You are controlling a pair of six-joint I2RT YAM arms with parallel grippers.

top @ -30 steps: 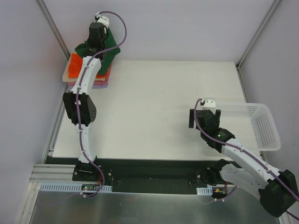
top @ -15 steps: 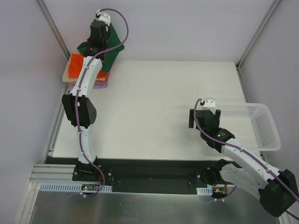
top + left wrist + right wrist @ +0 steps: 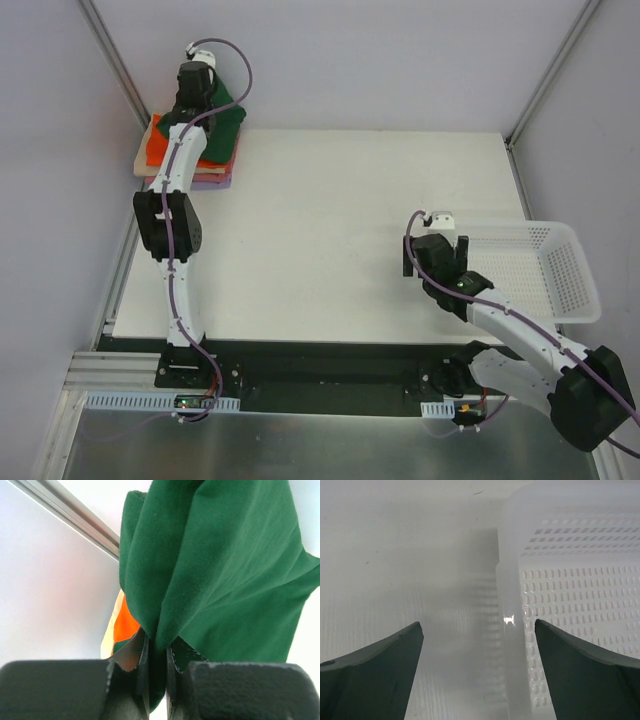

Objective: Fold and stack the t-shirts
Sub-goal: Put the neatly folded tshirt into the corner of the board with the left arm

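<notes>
Green t-shirt (image 3: 225, 570) is clamped by the left gripper (image 3: 156, 670) over the far-left stack (image 3: 152, 150); the right gripper (image 3: 477, 645) is seen released.

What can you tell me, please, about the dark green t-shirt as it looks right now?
The dark green t-shirt is plain, soft cloth, bunched into loose folds. The left claw is shut on a gathered pleat of it, at the far left corner of the table, over the folded orange shirt. Whether it touches that shirt is unclear.
</notes>
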